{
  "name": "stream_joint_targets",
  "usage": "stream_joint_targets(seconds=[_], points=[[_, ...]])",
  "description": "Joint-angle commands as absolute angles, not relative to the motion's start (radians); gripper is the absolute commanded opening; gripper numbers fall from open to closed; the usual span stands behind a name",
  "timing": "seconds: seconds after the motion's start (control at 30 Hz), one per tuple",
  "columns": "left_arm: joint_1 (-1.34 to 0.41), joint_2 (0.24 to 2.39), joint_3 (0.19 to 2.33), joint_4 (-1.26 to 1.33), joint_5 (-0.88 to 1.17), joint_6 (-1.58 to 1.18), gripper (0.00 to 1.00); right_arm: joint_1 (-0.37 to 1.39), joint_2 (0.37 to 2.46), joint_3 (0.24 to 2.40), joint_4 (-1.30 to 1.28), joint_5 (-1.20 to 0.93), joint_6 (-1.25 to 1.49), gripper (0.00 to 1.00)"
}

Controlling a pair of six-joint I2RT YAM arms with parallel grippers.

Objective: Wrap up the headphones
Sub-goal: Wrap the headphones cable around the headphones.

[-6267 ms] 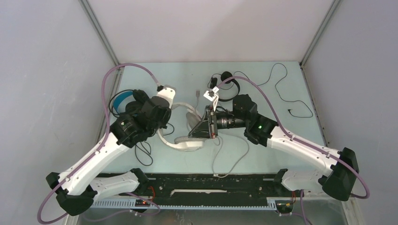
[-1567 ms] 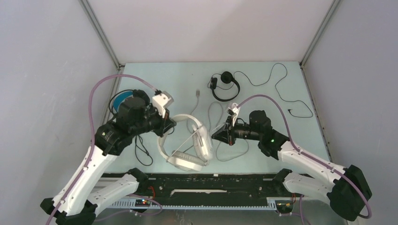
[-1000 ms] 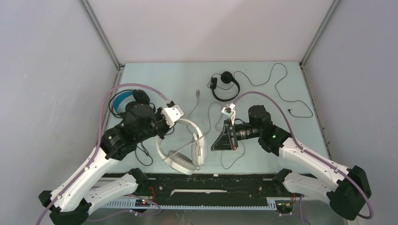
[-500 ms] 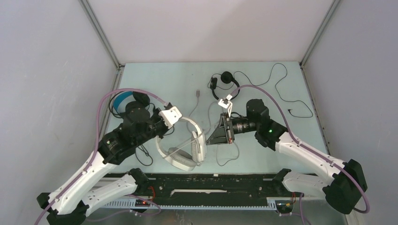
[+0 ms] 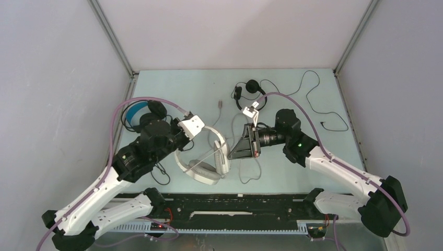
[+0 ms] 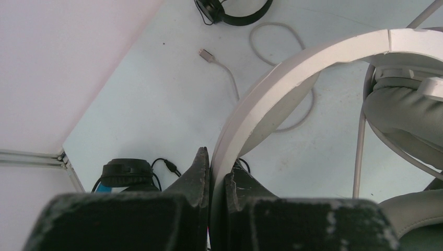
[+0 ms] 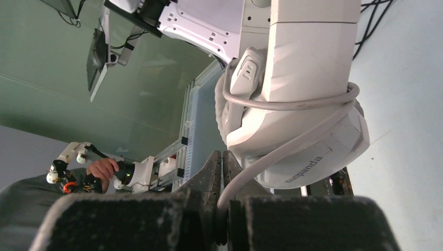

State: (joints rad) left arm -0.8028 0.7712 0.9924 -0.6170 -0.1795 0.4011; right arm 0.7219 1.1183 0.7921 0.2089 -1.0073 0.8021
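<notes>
Jaws of the left gripper [image 6: 217,161] pinch the headband [image 6: 292,68] of the white headphones [image 5: 206,162], which we see between the 2 arms near the table [image 5: 292,89] front. The right gripper [image 7: 222,157] is clamped tight on their grey cable [image 7: 292,103], looped around an earcup [image 7: 334,136].

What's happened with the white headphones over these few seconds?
The right gripper, shut on the grey cable, swung out to the right of the white headphones, then back in beside the ear cup. The left gripper kept hold of the headband, turning it slightly. The small black headset and the blue-lined headset stayed put.
</notes>
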Motion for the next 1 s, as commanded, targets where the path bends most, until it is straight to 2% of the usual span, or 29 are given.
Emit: stream_joint_targets(seconds=[0.0,0.17,0.53,0.97], points=[[-0.799,0.759,0.981,-0.609,-0.331,0.411,0.0,0.721,1.103,0.863,0.386,-1.047,0.875,0.04],[-0.798,0.766,0.998,-0.583,-0.436,0.353,0.0,0.75,1.115,0.889,0.385,-0.989,0.868,0.05],[-0.801,0.735,0.973,-0.522,-0.459,0.307,0.0,0.785,1.214,0.991,0.448,-0.885,0.878,0.09],[-0.802,0.852,1.058,-0.592,-0.491,0.019,0.0,0.871,1.35,1.119,0.437,-0.885,0.879,0.09]])
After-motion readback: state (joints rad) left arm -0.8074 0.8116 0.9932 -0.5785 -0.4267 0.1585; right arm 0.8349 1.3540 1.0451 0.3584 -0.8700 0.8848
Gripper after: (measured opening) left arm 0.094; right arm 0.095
